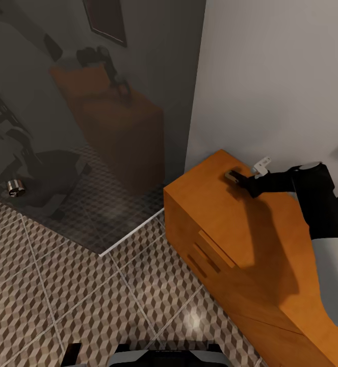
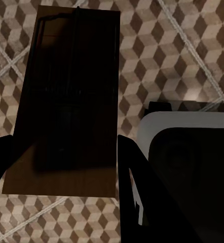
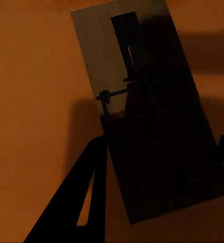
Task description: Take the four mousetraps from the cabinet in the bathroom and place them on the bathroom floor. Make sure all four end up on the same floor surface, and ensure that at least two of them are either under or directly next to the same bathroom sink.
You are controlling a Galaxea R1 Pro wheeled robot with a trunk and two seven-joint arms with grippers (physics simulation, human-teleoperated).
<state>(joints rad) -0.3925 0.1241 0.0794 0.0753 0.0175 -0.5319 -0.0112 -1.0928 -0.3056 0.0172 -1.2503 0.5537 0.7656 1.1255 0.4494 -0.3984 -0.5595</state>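
- While the right gripper hangs over the back corner of the cabinet, near the wall, a mousetrap is held in it just above the wooden top.
- Seen from the right wrist, that mousetrap sits between the two dark fingers, one on each long side, so its long axis runs along the line of the fingers and the short width faces the jaws.
- Its long axis is tilted a little off the gripper's line. The wire spring bar crosses the board near its middle, and the end with the dark slot points away from the camera.
- The right fingers are closed against the board's long edges. I judge them to be gripping the mousetrap.
- The right arm is plainly the one for this trap. The coming move looks like carrying it away from the cabinet.
- In the left wrist view, the left gripper is clenched on a second mousetrap, held up above the bathroom floor.
- That board's long axis also runs away from the camera, its metal parts lying in shadow.
- A wrong squeeze on the cabinet trap could skid it along the smooth top.
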